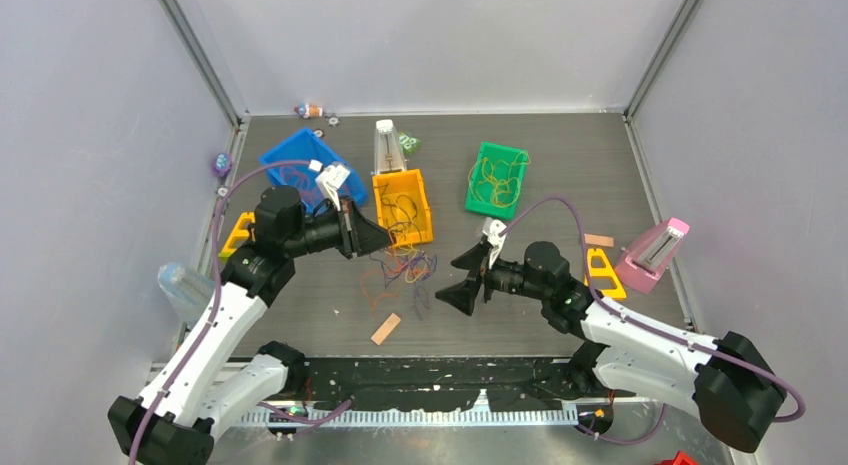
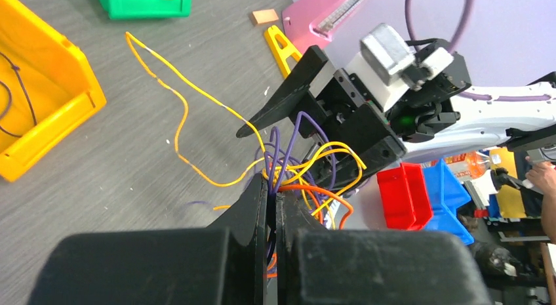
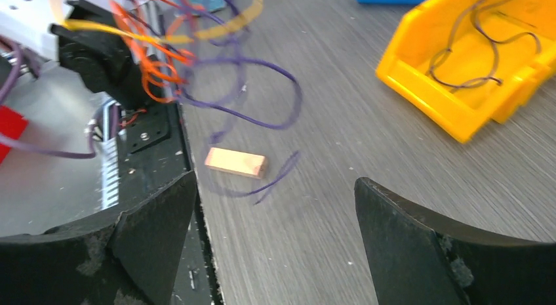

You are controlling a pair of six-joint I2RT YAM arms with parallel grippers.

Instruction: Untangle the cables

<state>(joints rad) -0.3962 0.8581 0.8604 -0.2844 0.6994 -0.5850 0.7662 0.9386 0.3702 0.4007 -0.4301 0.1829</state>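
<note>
The left gripper fills the bottom of its own wrist view. Its two dark fingers are pressed together on a bunch of the cables, and purple, orange and yellow loops spring up and outward from the pinch. One long yellow-orange strand runs from the pinch across the table toward the yellow bin.

From above, the tangle hangs and sprawls between the two arms, just in front of the yellow bin. A few loose loops hang over the table beneath it, near a small tan block.

The right gripper faces the tangle from the other side. Its fingers are spread wide with nothing between them, and the right wrist view shows only table, the tan block and a trailing purple loop in the gap.

The step in hand looks like the separating pull: one arm anchors the knot while the other lines up to take a strand. Dark strands lie in the yellow bin and yellow ones in the green bin, so freed strands probably get sorted there.

The next move calls for the right gripper to advance onto a single loop standing clear of the others. A purple arc or the long yellow-orange strand would suit. It should close on that loop alone, then draw it away from the left pinch, which must hold firm.
</note>
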